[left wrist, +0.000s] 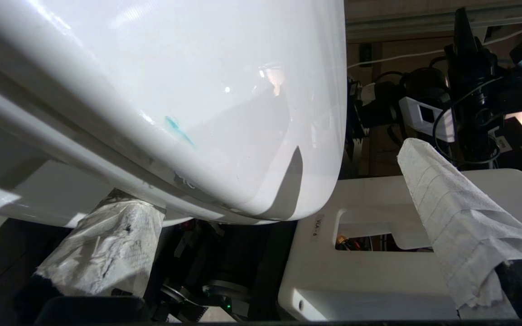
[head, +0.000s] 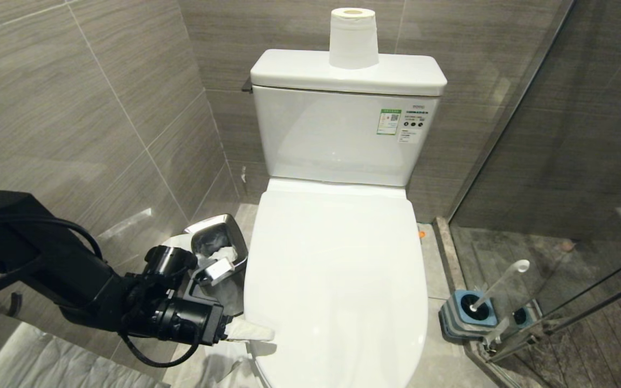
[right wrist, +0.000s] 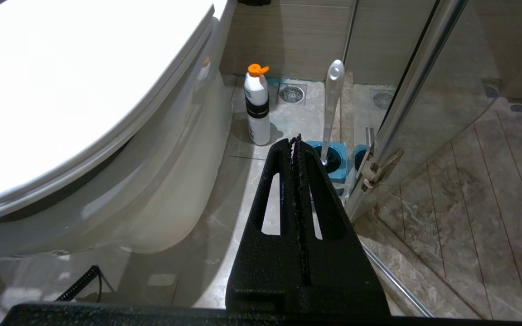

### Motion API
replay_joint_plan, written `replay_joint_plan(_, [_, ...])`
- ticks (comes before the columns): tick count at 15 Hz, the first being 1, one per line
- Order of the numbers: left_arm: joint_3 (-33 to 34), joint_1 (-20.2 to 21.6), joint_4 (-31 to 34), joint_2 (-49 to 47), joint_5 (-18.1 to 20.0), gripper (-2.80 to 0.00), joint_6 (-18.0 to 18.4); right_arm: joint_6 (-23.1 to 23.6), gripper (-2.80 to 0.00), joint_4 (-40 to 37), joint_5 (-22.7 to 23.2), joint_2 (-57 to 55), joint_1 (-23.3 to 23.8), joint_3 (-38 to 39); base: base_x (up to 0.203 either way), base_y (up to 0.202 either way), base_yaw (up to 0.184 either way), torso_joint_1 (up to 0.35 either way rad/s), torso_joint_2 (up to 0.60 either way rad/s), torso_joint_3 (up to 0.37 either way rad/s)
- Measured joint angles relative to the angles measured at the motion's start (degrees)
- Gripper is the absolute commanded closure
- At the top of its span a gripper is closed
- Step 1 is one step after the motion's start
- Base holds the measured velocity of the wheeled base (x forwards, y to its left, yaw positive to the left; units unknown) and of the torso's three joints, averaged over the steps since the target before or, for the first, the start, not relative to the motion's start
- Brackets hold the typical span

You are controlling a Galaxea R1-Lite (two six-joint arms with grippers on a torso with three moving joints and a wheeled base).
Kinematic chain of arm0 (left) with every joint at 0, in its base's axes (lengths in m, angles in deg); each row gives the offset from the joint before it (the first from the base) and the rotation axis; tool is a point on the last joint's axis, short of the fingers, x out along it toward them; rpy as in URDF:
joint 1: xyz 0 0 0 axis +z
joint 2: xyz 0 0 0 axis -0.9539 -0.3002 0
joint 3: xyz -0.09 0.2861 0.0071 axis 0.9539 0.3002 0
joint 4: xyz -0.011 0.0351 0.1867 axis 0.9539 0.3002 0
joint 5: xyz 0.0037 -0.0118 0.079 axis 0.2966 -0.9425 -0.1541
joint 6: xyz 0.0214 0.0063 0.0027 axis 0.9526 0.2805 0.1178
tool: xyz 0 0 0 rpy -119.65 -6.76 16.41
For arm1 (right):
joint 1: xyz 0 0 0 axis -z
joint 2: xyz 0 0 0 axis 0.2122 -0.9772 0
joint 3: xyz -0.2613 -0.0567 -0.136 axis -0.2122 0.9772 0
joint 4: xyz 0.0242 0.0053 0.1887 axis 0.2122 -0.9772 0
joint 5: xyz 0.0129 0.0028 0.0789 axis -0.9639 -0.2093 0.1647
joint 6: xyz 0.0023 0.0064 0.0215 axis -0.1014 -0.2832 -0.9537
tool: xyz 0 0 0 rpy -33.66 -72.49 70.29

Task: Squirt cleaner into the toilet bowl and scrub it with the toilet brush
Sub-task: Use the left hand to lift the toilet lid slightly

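Observation:
The white toilet bowl (head: 337, 280) has its lid down, so the basin is hidden. My left gripper (head: 254, 337) is open at the lid's front left edge. Its paper-wrapped fingers (left wrist: 102, 249) stand wide apart with the lid's rim (left wrist: 265, 176) between them. A thin turquoise streak of cleaner (left wrist: 177, 129) marks the lid's surface. The toilet brush (head: 496, 285) stands in its blue-topped holder (head: 469, 315) on the floor to the right of the toilet. My right gripper (right wrist: 293, 140) is shut and empty, hanging low beside the bowl (right wrist: 166, 172), short of the brush (right wrist: 333, 90).
A steel waste bin (head: 219, 242) with paper in it sits just left of the toilet, close to my left arm. A white bottle with an orange cap (right wrist: 258, 104) stands on the floor by the bowl. A glass shower door (right wrist: 406, 104) borders the right. A paper roll (head: 352, 37) tops the tank.

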Motion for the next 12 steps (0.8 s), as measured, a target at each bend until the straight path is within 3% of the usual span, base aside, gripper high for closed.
replay_joint_plan(12, [-1.3,-1.2,0.0,2.8,0.2,-2.8,-2.3,0.0,0.0,0.0,0.0,0.0,0.0,0.0,0.0,0.0,0.0,0.0,0.0,0.0])
